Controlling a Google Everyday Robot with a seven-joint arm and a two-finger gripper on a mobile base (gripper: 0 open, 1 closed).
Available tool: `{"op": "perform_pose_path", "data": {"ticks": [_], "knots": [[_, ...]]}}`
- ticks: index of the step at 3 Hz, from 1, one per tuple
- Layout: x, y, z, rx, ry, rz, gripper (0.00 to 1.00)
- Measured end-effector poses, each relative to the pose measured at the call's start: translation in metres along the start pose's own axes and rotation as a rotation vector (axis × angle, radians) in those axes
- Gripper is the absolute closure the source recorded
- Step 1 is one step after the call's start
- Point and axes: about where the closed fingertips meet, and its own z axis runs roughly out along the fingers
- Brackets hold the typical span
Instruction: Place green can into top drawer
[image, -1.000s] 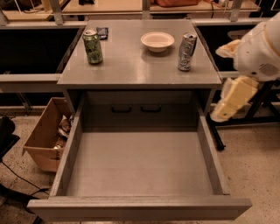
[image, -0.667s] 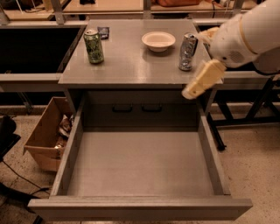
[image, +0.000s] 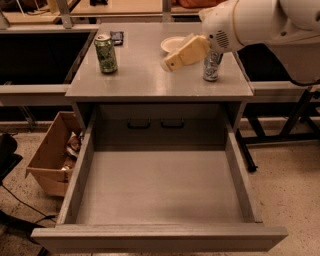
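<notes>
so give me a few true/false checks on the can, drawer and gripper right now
1. The green can stands upright on the tabletop. True.
2. The drawer is shut. False: it is pulled open, and nothing shows inside.
3. The gripper holds the green can. False: it hangs above the tabletop near the bowl, apart from the can.
4. A silver can stands on the tabletop. True.
5. The box sits on the tabletop. False: it is on the floor beside the drawer.
</notes>
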Motion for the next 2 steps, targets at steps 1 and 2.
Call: {"op": "perform_pose_path", "data": {"ticks": [1,2], "knots": [[-0.0109,-0.0056,0.0030,0.028,-0.036,0.013,0.00],[-0.0109,-0.0056,0.0030,0.028,-0.036,0.013,0.00]]}}
